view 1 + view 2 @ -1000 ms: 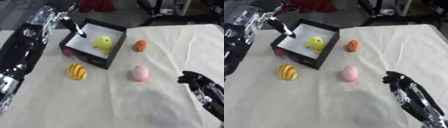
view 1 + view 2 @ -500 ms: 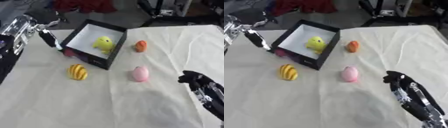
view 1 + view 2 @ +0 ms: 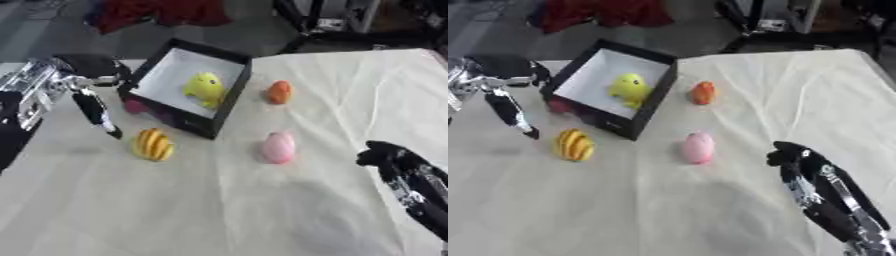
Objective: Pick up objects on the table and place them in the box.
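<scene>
The cloth-covered tabletop (image 3: 262, 210) carries a black box (image 3: 229, 102) at far left, a yellow toy (image 3: 205, 89) already inside. The left hand (image 3: 92, 107) hangs just left of the box, fingers straight and empty — the right hand (image 3: 794, 156) idles at near right, its fingers unclear. The striped yellow object (image 3: 154, 144) lies just near of the box: approach from above, fingers spread, clearing the box wall. Pink (image 3: 279, 147) and orange (image 3: 280, 92) objects wait to the right.

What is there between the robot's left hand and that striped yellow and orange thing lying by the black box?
Nothing visible. The left hand hangs with its fingers pointing mostly sideways, to the right, just left of the striped yellow-and-orange object; only bare cream tablecloth lies between them. The black box stands apart, behind and to the right.
</scene>
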